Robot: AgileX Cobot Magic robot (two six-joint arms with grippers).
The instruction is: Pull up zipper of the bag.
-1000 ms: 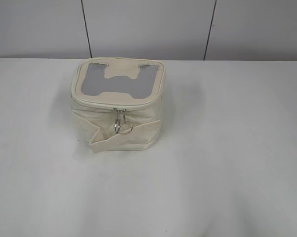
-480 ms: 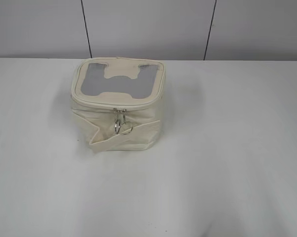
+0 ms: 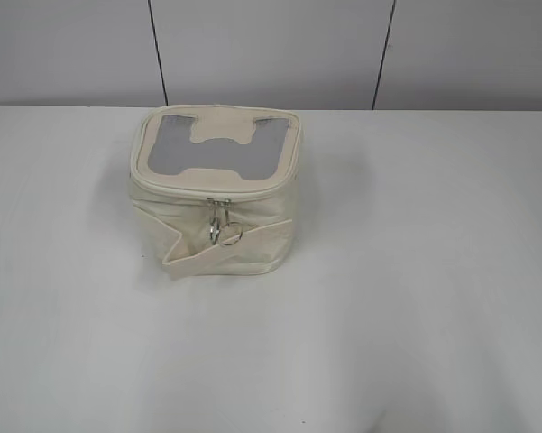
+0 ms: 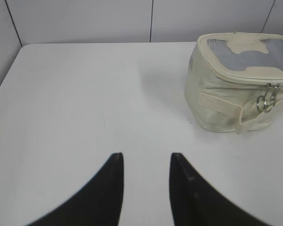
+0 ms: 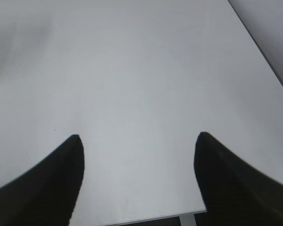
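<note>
The cream-white bag [image 3: 212, 194] stands on the white table, left of centre, its lid with the grey H-shaped panel up. The zipper [image 3: 218, 202] runs around the lid rim; its silver pulls with rings hang down the front face. A flat cream strap [image 3: 198, 257] crosses the front. The bag also shows in the left wrist view [image 4: 235, 80], upper right, with the zipper pulls [image 4: 268, 100] on its right side. My left gripper [image 4: 144, 156] is part shut and empty, over bare table well short of the bag. My right gripper [image 5: 139, 136] is open and empty; no bag shows there. Neither gripper shows in the exterior view.
The white table [image 3: 415, 271] has a grey panelled wall [image 3: 271, 45] behind it. The table's right and near edges [image 5: 254, 42] show in the right wrist view. The left wall meets the table at the left [image 4: 4, 61].
</note>
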